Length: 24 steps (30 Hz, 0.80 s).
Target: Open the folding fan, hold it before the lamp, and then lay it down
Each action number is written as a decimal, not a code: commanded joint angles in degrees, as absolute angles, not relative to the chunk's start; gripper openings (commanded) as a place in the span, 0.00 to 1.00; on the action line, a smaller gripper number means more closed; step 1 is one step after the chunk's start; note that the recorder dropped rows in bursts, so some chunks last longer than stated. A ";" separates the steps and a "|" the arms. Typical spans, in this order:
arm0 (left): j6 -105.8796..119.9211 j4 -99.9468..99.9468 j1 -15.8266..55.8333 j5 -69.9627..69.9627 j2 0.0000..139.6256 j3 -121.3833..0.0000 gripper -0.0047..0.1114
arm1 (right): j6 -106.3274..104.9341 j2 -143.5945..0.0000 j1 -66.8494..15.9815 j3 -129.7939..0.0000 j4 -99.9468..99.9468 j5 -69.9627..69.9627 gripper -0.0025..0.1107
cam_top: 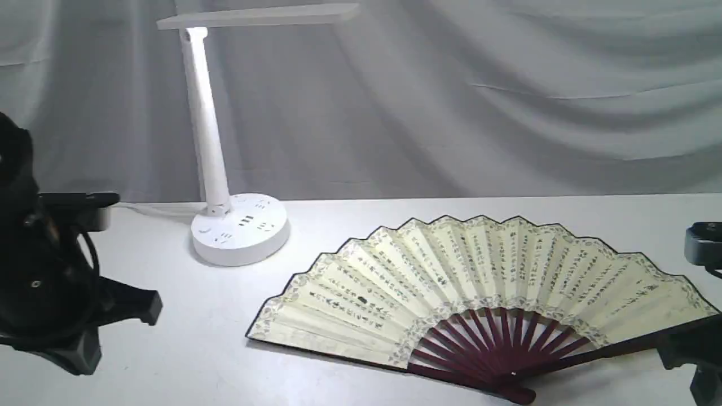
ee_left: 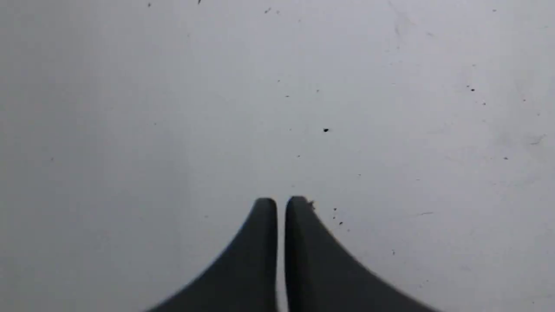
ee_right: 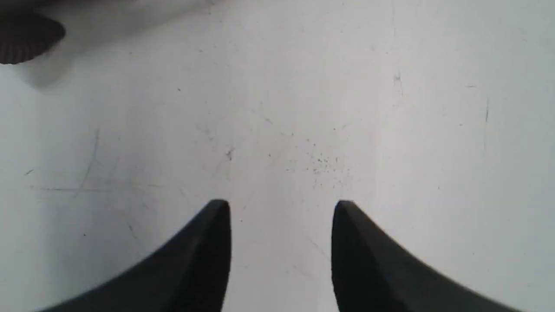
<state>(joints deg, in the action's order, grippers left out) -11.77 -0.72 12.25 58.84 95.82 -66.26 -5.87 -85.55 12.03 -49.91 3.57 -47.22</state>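
Observation:
The folding fan (cam_top: pixel 479 270) lies fully spread and flat on the white table, its calligraphy leaf facing up and its maroon ribs meeting at the pivot near the front edge. At the back left stands the lamp (cam_top: pixel 206 129), its round base (cam_top: pixel 240 228) on the table, well apart from the fan. My left gripper (ee_left: pixel 281 201) is shut with nothing in it, over bare table at the far left. My right gripper (ee_right: pixel 282 203) is open and empty over bare table, just beyond the fan's right guard. A dark ribbed tip (ee_right: pixel 26 37), seemingly the fan's rib end, shows in the right wrist view.
A grey cloth backdrop (cam_top: pixel 451 113) hangs behind the table (cam_top: pixel 186 366). The lamp's cord (cam_top: pixel 152 210) runs left from its base. The left arm's black body (cam_top: pixel 39 282) fills the left edge; part of the right arm (cam_top: pixel 702 242) shows at the right edge.

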 commanded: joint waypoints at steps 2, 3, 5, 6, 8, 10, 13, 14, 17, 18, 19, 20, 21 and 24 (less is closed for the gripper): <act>-8.89 0.00 7.24 61.41 95.16 -65.97 0.04 | -5.97 -84.94 12.00 -50.11 2.91 -47.24 0.25; -8.80 -0.58 6.78 61.76 95.12 -65.97 0.04 | -5.97 -84.94 12.00 -50.11 2.91 -47.04 0.20; -8.10 -1.81 6.60 61.25 94.47 -65.40 0.04 | -7.04 -84.94 12.00 -50.11 2.91 -47.01 0.10; -7.58 -2.90 6.60 60.32 94.04 -64.96 0.04 | -7.54 -84.94 12.00 -50.11 2.91 -47.01 0.04; -7.25 -3.64 6.60 58.41 92.89 -63.97 0.04 | -7.82 -84.94 12.00 -50.11 2.91 -47.01 0.02; -6.73 -2.39 5.80 57.32 92.29 -63.47 0.04 | -8.07 -84.94 12.00 -50.11 2.91 -47.01 0.02; -4.00 0.84 3.71 57.22 92.29 -63.47 0.04 | -8.71 -84.94 12.00 -50.11 2.91 -47.01 0.02; -3.86 1.88 2.51 57.22 92.29 -63.47 0.04 | -8.69 -84.94 12.00 -50.11 2.91 -47.12 0.02; -4.00 3.34 -0.81 57.83 92.29 -63.47 0.04 | -8.69 -84.94 12.00 -50.11 2.91 -47.23 0.02; -4.00 3.67 -1.51 57.83 92.13 -63.47 0.04 | -8.69 -84.94 12.00 -50.11 2.91 -47.23 0.02; -4.28 3.74 -1.92 57.83 92.14 -63.47 0.04 | -8.69 -84.94 12.00 -50.11 2.91 -47.23 0.02; -4.51 3.74 -2.40 57.83 91.91 -63.47 0.04 | -8.69 -84.94 12.00 -50.11 2.91 -47.57 0.02; -4.51 3.74 -2.38 57.83 91.60 -63.47 0.04 | -8.96 -84.94 12.00 -50.11 2.91 -47.84 0.02; -4.51 3.24 -2.38 58.08 90.52 -63.47 0.04 | -9.18 -84.80 12.00 -50.11 2.91 -49.18 0.02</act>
